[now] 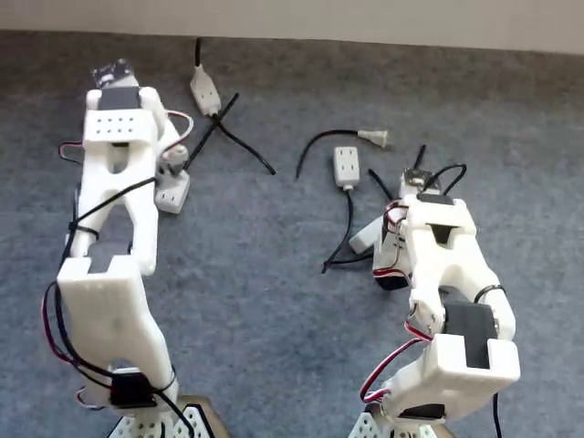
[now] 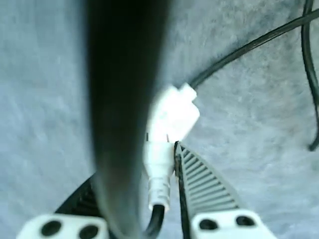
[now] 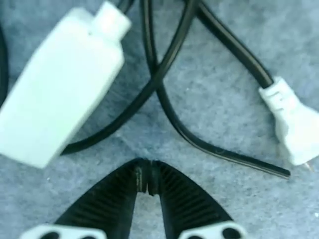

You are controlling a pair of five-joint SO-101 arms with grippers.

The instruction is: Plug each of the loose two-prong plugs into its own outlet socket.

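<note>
My left gripper (image 2: 158,160) is shut on a white two-prong plug (image 2: 159,167), its ribbed finger (image 2: 199,184) pressed against the plug's side. The plug's prongs are above a white outlet block (image 2: 173,112) lying on the grey carpet; a blurred black cable hides the other finger. From above, that gripper (image 1: 175,166) hangs over the block (image 1: 172,193). My right gripper (image 3: 148,181) is shut on nothing, just above the carpet. Beyond it lie a white outlet block (image 3: 60,89) and a loose white plug (image 3: 293,128) on crossing black cables (image 3: 164,94).
Another outlet block (image 1: 346,166) with a loose plug (image 1: 373,138) on its looping cable lies mid-table. A further block (image 1: 205,91) sits at the back, its black cable (image 1: 239,141) running toward the centre. The right arm (image 1: 447,255) stands over a block (image 1: 365,239).
</note>
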